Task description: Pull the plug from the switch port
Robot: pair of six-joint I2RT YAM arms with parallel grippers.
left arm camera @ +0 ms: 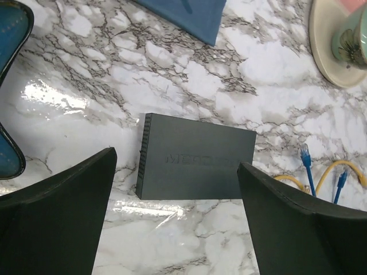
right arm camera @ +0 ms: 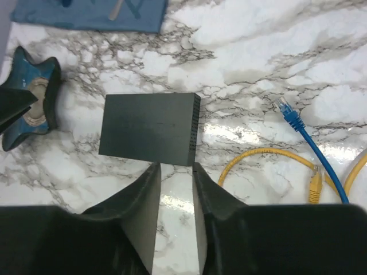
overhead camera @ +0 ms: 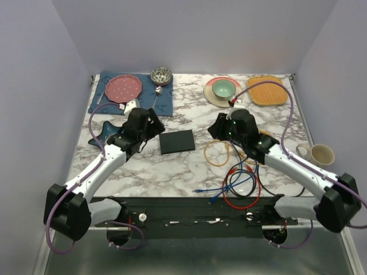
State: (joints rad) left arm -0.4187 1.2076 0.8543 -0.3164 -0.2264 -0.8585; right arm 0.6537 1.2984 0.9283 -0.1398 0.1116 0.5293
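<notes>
Switch [overhead camera: 177,141] lies, long axis left-right, between my left claw [left arm camera: 176,160], spread wide, and right claw [right arm camera: 175,167], barely parted, both empty.

A desk [overhead camera: 172,172] of white marble veined in grey stands boxed in by plain, pale lavender walls: back wall [overhead camera: 195,34], left wall [overhead camera: 34,86], right wall [overhead camera: 344,69]. A black rail [overhead camera: 195,211] runs along its near edge. Bright glare patches lie on the glossy top.
</notes>
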